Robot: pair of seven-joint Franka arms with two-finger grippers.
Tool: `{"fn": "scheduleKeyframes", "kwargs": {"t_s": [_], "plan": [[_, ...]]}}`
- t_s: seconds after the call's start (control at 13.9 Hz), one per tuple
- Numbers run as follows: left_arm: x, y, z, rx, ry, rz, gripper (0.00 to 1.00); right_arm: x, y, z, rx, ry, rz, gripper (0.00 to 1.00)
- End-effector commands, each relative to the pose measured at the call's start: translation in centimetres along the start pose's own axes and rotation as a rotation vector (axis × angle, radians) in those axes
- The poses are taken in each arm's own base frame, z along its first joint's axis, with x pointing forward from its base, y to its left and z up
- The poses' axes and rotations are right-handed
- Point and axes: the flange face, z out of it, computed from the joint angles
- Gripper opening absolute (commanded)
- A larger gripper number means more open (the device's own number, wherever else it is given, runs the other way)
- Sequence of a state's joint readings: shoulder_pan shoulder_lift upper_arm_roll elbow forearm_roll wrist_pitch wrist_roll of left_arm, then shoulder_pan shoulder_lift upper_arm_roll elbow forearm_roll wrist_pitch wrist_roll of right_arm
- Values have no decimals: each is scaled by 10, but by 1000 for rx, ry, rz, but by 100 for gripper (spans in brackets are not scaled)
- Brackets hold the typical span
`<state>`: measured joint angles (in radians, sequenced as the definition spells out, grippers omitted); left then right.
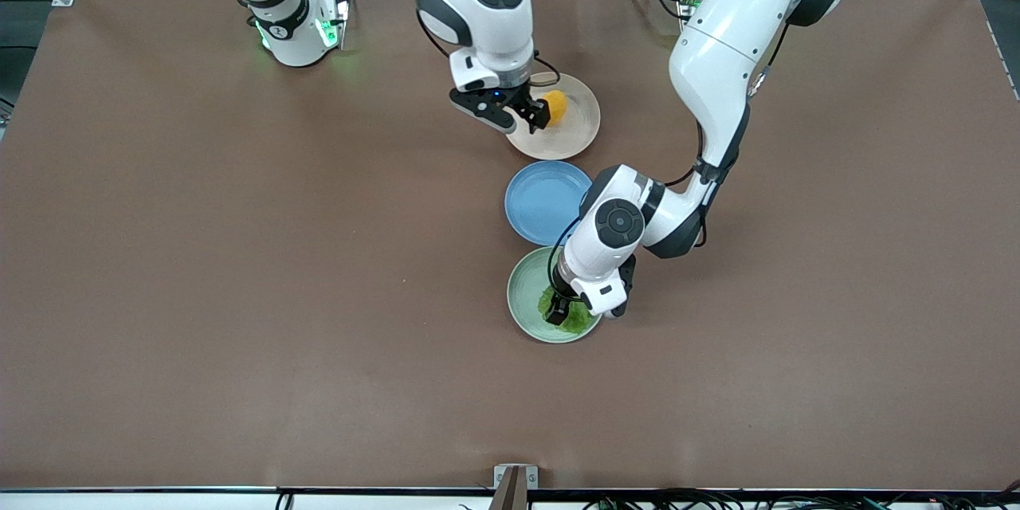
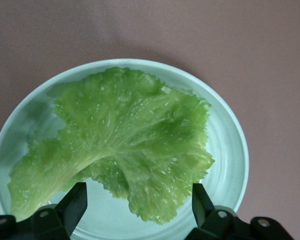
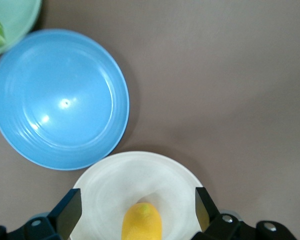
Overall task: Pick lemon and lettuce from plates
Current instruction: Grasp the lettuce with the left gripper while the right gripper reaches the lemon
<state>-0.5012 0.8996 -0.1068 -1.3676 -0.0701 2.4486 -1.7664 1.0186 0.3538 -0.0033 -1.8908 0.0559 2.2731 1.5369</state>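
Note:
The yellow-orange lemon (image 1: 555, 105) lies on the beige-pink plate (image 1: 575, 135). My right gripper (image 1: 535, 116) is open well above that plate, its fingers high over the lemon (image 3: 142, 223) without touching it. The crinkly green lettuce (image 2: 121, 140) lies on the mint green plate (image 2: 230, 150), which is nearest the front camera (image 1: 522, 299). My left gripper (image 1: 567, 309) is open just over the lettuce (image 1: 575, 322), its fingers (image 2: 75, 202) spread wide at the leaf's edge.
An empty blue plate (image 1: 542, 203) sits between the two task plates; it also shows in the right wrist view (image 3: 60, 100). The brown table (image 1: 239, 255) spreads wide around the row of plates.

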Motion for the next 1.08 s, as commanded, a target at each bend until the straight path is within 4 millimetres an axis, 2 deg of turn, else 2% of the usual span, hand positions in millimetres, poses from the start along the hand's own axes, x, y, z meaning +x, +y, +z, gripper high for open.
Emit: {"fn": "scheduleKeyframes", "kwargs": {"t_s": [0.0,0.07,0.29,0.43,0.57,0.72,1.01], "plan": [[-1,1,8,-6,13,1,86,-38,-8,44,6,19,-20,100],[-1,0,8,-5,13,3,84,-53,-9,58,-2,20,-40,100],[-1,0,9,-3,14,4,64,-79,-10,78,-22,42,-44,100],[-1,0,8,-2,14,5,49,-83,-9,84,-23,75,-28,100],[-2,0,7,-1,13,7,33,-100,-7,91,-16,78,-35,100],[-4,2,3,-7,13,10,18,-107,-7,96,0,75,-23,100],[-13,4,-14,-17,6,21,1,-121,-7,105,-4,77,-36,95]]}}
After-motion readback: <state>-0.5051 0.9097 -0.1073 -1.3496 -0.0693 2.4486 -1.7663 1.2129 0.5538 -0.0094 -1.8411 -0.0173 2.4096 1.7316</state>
